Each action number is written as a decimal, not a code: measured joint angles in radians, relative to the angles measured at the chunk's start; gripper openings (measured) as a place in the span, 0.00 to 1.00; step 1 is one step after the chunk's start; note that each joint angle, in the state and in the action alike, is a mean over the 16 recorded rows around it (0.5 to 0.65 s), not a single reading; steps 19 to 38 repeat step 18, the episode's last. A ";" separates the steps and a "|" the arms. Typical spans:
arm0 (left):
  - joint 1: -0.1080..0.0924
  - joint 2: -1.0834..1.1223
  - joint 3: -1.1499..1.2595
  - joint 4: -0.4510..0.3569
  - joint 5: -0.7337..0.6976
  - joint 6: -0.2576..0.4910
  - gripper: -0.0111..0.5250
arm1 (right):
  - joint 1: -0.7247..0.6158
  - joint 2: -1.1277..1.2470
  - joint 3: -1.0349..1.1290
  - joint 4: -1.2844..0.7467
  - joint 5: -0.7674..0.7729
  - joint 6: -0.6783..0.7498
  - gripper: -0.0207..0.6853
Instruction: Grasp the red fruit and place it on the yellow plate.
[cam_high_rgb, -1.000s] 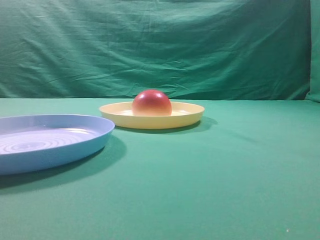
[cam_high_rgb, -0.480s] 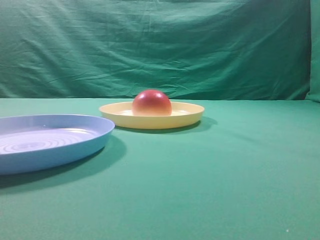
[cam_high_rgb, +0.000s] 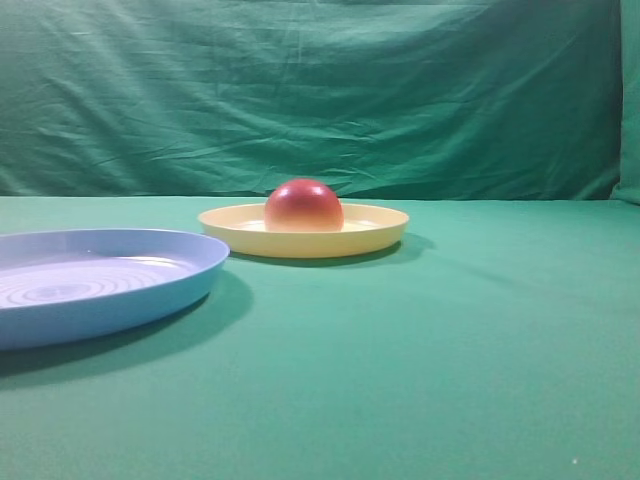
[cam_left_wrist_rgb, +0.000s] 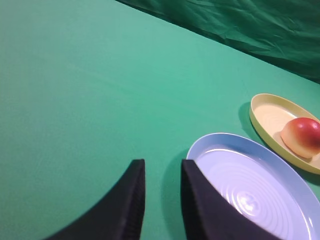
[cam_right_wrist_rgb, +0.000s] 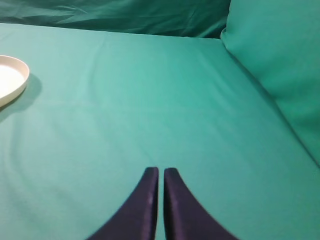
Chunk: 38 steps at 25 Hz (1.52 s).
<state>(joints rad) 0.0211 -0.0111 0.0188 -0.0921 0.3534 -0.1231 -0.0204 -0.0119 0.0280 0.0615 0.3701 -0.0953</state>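
Fruit first: the dome-shaped red fruit (cam_high_rgb: 303, 205), dark red on top and fading to pale yellow at its base, sits flat side down on the round shallow pale yellow plastic plate (cam_high_rgb: 372, 240), at about the plate's centre in the exterior high view. Nothing touches it.

Landmark is the yellow plate. Near it, on the camera side and to the left, lies a round light blue plastic plate with concentric rings (cam_high_rgb: 150, 295); the two rims meet in view.

Left end effector (cam_left_wrist_rgb: 162, 200): jaws a narrow gap apart, empty, hanging over the worktop just beside the blue plate's rim, well apart from the yellow plate. Right end effector (cam_right_wrist_rgb: 160, 200): jaws closed to a slit, empty, over bare cloth well to the right of the yellow plate, whose edge just shows at the left of that wrist view.

Judgement: placement looks complete. What remains, done well, is to keep both arms clear of the plates and avoid nudging either rim.
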 joint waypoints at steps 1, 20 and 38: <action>0.000 0.000 0.000 0.000 0.000 0.000 0.31 | 0.000 0.000 0.000 0.000 0.000 0.000 0.03; 0.000 0.000 0.000 0.000 0.000 0.000 0.31 | 0.000 0.000 0.000 0.001 0.000 0.000 0.03; 0.000 0.000 0.000 0.000 0.000 0.000 0.31 | 0.000 0.000 0.000 0.001 0.000 0.000 0.03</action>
